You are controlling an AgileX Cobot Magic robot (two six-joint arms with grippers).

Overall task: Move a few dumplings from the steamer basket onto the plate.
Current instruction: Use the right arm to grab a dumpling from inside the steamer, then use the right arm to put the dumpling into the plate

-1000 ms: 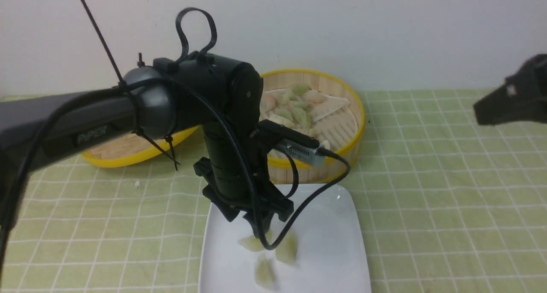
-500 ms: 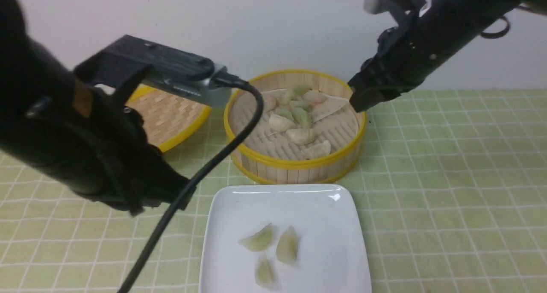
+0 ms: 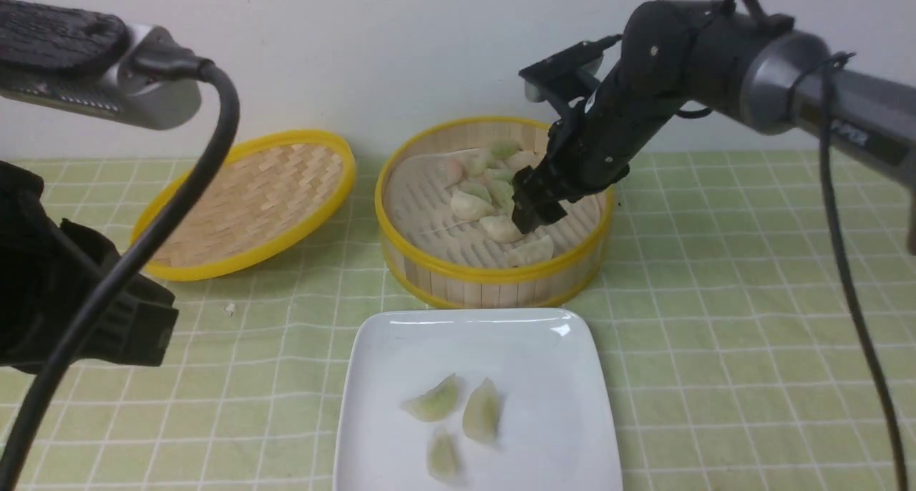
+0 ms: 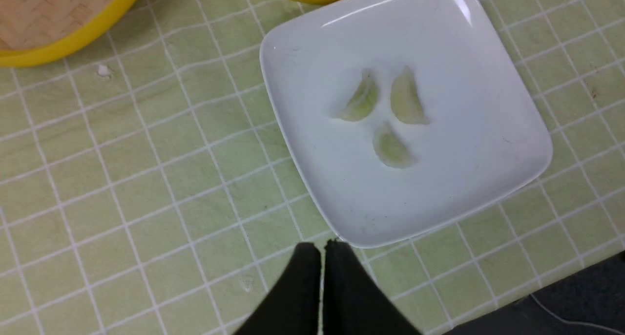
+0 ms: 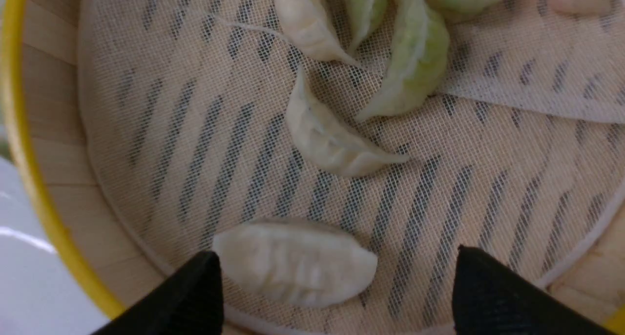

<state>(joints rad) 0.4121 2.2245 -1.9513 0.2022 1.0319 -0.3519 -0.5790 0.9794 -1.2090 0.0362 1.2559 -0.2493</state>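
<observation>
While left claw (image 4: 321, 249) closed, right claw (image 5: 336, 255) spread wide, cream dumpling (image 5: 293, 262) between jaws.

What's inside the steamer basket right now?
Several dumplings, pale green and cream, lie on a mesh liner in the steamer basket. The right gripper, jaws open, hangs above the near-side ones and hides part of the pile behind it.

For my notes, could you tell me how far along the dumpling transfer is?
Done: three dumplings lie on the plate. In hand: the open right gripper hangs in the steamer basket over a cream dumpling; left gripper shut, empty. Remaining: grasp and carry it.
</observation>
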